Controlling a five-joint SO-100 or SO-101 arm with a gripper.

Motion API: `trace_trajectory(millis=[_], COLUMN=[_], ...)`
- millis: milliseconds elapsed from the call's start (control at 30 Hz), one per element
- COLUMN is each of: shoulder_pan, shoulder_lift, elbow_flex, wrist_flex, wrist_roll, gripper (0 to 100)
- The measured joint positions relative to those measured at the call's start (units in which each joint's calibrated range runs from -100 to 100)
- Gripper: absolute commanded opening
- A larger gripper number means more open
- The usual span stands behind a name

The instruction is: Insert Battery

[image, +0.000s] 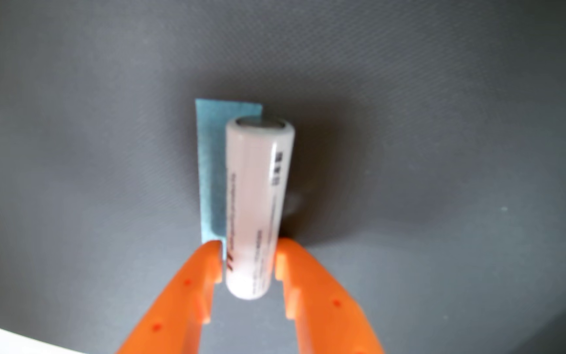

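Orange claw [249,262] is pinching a white cylindrical battery [256,207] near its lower end, black print down the side, grey flat top, blue tape patch [212,163] just beyond the fingertips.

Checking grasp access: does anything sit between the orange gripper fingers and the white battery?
Nothing visible does. The orange two-finger gripper flanks the white cylindrical battery directly; only a blue rectangular patch lies behind it on the grey mat.

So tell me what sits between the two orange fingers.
The white battery, its near end flanked by the hand's fingers in the wrist view; actual contact unclear.
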Motion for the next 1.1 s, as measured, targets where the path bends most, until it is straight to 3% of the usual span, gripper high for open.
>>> trace_trajectory(millis=[667, 1100], shoulder_pan=[-3.52, -9.5], shoulder_lift=[-5.41, -18.22], elbow_flex=[-0.27, 1.81], wrist_flex=[4.02, 6.28], wrist_roll=[-1.23, -9.66], gripper=[2, 2])
